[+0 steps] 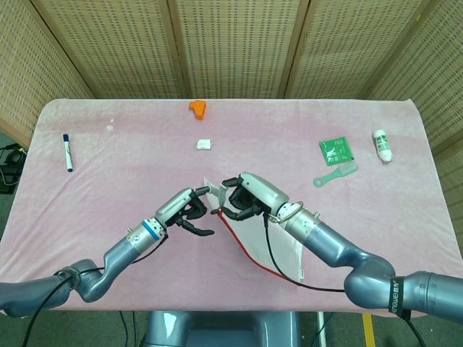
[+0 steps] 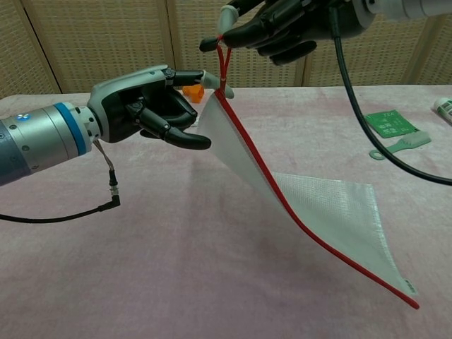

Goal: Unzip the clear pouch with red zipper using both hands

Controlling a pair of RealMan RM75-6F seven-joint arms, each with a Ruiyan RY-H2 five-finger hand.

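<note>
The clear pouch (image 2: 318,208) hangs tilted, its red zipper (image 2: 296,219) running from the raised corner down to the far end, which rests on the pink table (image 2: 141,254). My right hand (image 2: 282,25) pinches the red zipper pull cord (image 2: 224,67) and holds that corner up. In the head view the right hand (image 1: 247,196) sits above the pouch (image 1: 278,242). My left hand (image 2: 152,106) is right beside the raised corner, fingers spread; one outstretched fingertip reaches the pouch's top edge, the thumb is apart below. I cannot tell whether it touches. The left hand (image 1: 188,209) holds nothing.
On the table lie an orange piece (image 1: 197,108), a small white lump (image 1: 205,144), a blue marker (image 1: 67,152) at far left, a green card (image 1: 336,151), a green flat tool (image 1: 335,173) and a white bottle (image 1: 382,145). Black cables trail from both wrists.
</note>
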